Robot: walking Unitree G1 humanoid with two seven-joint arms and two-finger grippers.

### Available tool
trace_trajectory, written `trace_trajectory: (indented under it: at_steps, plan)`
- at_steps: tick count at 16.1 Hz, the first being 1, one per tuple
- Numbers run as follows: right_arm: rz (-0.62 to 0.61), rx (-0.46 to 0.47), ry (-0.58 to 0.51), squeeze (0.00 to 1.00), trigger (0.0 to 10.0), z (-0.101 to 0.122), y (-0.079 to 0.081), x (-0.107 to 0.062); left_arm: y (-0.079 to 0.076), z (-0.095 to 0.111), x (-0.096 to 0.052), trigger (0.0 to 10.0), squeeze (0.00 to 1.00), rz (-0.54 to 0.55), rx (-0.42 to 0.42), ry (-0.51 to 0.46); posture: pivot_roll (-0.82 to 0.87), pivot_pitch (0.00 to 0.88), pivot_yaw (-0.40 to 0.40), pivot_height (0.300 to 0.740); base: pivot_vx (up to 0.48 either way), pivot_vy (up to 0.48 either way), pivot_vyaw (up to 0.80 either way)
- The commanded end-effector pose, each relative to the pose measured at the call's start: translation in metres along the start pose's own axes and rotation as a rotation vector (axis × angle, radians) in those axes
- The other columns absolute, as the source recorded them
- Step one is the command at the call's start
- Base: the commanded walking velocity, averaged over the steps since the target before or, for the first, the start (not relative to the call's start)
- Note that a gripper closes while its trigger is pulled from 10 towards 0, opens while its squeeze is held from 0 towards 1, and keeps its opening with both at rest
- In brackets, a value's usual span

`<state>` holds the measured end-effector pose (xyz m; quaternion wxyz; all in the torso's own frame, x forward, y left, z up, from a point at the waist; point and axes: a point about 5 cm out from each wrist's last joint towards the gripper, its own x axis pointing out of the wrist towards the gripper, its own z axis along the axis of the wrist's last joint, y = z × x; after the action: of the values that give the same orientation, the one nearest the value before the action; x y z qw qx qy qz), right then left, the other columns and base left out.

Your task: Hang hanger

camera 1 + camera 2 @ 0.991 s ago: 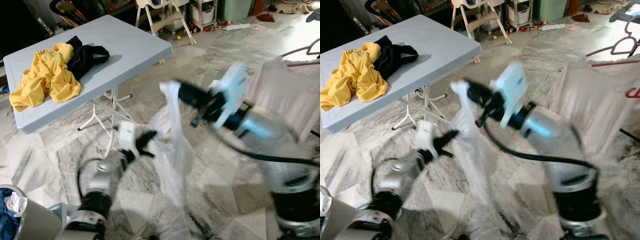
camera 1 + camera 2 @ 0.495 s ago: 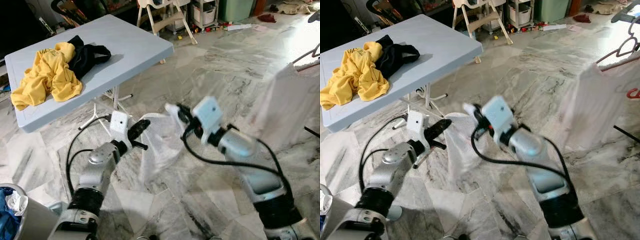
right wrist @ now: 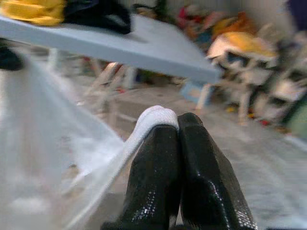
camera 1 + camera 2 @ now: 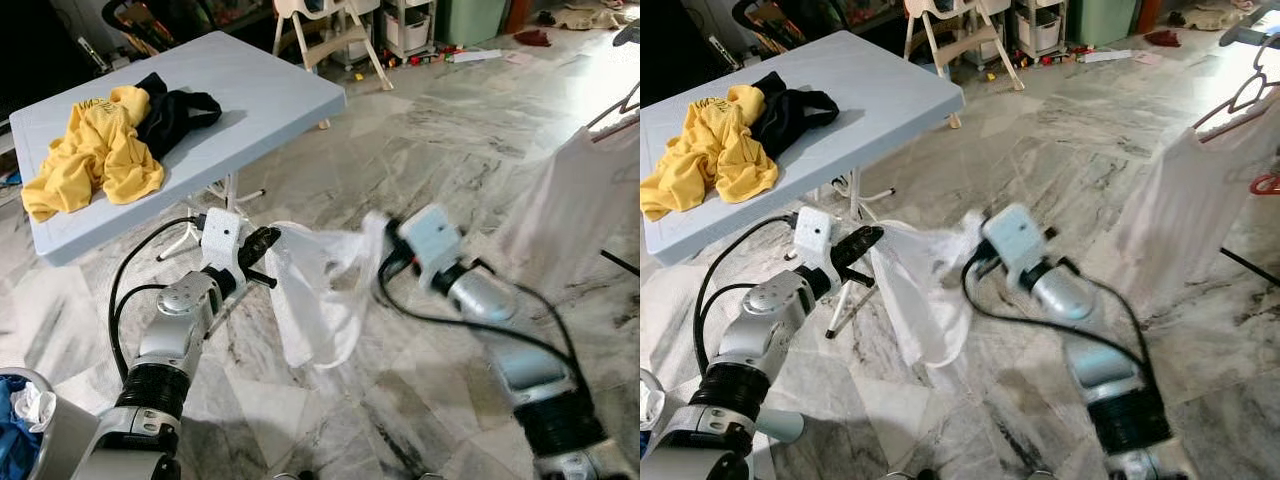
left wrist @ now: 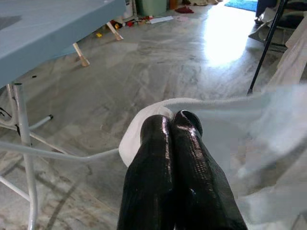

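Observation:
A thin white garment (image 4: 315,300) hangs stretched between my two grippers above the marble floor. My left gripper (image 4: 270,238) is shut on its left edge; the left wrist view shows the fingertips (image 5: 184,122) pinched on white cloth (image 5: 139,132). Shut on the other edge is my right gripper (image 4: 380,235), blurred; in the right wrist view the cloth (image 3: 154,116) is folded over the pressed fingers (image 3: 196,139). At the far right another white garment (image 4: 585,195) hangs on a hanger (image 4: 1240,100), with a red hanger (image 4: 1268,183) beside it.
A grey-blue folding table (image 4: 270,90) stands at the left rear with a yellow garment (image 4: 95,150) and a black one (image 4: 175,108) on it. A basket with blue clothes (image 4: 20,425) sits at my lower left. A high chair (image 4: 330,30) stands behind.
My right arm has come down from its raised position and shifted right. The white garment, which dangled from it, now spreads between both grippers. The left gripper rose slightly toward the left.

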<state>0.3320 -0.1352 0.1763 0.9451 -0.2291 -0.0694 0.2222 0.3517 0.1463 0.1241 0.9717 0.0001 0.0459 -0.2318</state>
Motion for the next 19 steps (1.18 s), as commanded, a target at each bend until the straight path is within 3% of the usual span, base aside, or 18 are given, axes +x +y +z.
trace_trajectory:
  at_steps: [1, 2, 3, 7, 9, 11, 13, 14, 16, 17, 18, 19]
  plan:
    - [-0.046, -0.023, -0.042, 0.0, 0.0, 0.007, -0.007, 0.003, 0.008, 0.002, -0.004, 0.0, 0.0, 0.046, -0.032, -0.017, -0.14, 0.097, 0.182, 0.74, 0.0, 0.0, 0.0]
    - [-0.057, -0.022, -0.049, 0.0, 0.0, 0.008, -0.008, 0.003, 0.007, 0.002, -0.004, 0.0, 0.0, 0.048, -0.045, -0.023, -0.14, 0.102, 0.18, 0.74, 0.0, 0.0, 0.0]
    - [-0.138, -0.026, -0.093, 0.0, 0.0, 0.015, -0.02, 0.002, 0.007, 0.012, -0.003, 0.0, 0.0, 0.089, -0.099, -0.09, -0.13, 0.111, 0.178, 0.74, 0.0, 0.0, 0.0]
    - [-0.19, -0.006, -0.143, 0.0, 0.0, 0.025, -0.03, 0.004, 0.01, 0.027, -0.002, 0.0, 0.0, 0.136, -0.106, -0.181, -0.13, 0.112, 0.182, 0.74, 0.0, 0.0, 0.0]
    - [-0.1, -0.004, -0.113, 0.0, 0.0, 0.017, -0.012, 0.006, 0.003, 0.031, 0.0, 0.0, 0.0, 0.112, -0.119, -0.189, -0.13, 0.107, 0.183, 0.74, 0.0, 0.0, 0.0]
    - [-0.081, -0.021, -0.091, 0.0, 0.0, 0.012, -0.007, 0.006, 0.003, 0.031, 0.0, 0.0, 0.0, 0.11, -0.118, -0.187, -0.13, 0.107, 0.183, 0.74, 0.0, 0.0, 0.0]
    - [-0.113, -0.023, -0.106, 0.0, 0.0, 0.015, -0.011, 0.008, 0.001, 0.028, 0.001, 0.0, 0.0, 0.078, -0.106, -0.157, -0.12, 0.104, 0.192, 0.74, 0.0, 0.0, 0.0]
    - [-0.174, -0.012, -0.177, 0.0, 0.0, 0.03, -0.022, 0.01, -0.001, 0.018, 0.0, 0.0, 0.0, 0.07, -0.092, -0.122, -0.13, 0.101, 0.195, 0.74, 0.0, 0.0, 0.0]
    - [-0.203, -0.03, -0.221, 0.0, 0.0, 0.043, -0.031, 0.013, -0.004, 0.013, 0.0, 0.0, 0.0, 0.064, -0.099, -0.11, -0.13, 0.099, 0.194, 0.74, 0.0, 0.0, 0.0]
    - [-0.208, -0.032, -0.226, 0.0, 0.0, 0.044, -0.033, 0.014, -0.005, 0.013, 0.001, 1.8, 1.0, 0.064, -0.1, -0.111, -0.13, 0.099, 0.192, 0.74, 0.0, 0.0, 0.0]
    - [-0.214, -0.041, -0.225, 0.0, 0.0, 0.044, -0.037, 0.016, -0.008, 0.013, 0.002, 3.6, 1.0, 0.058, -0.108, -0.114, -0.14, 0.098, 0.19, 0.74, 0.0, 0.0, 0.0]
    - [-0.22, -0.041, -0.226, 0.0, 0.0, 0.044, -0.038, 0.017, -0.01, 0.012, 0.003, 4.2, 1.0, 0.055, -0.11, -0.114, -0.14, 0.098, 0.188, 0.74, 0.0, 0.0, 0.0]
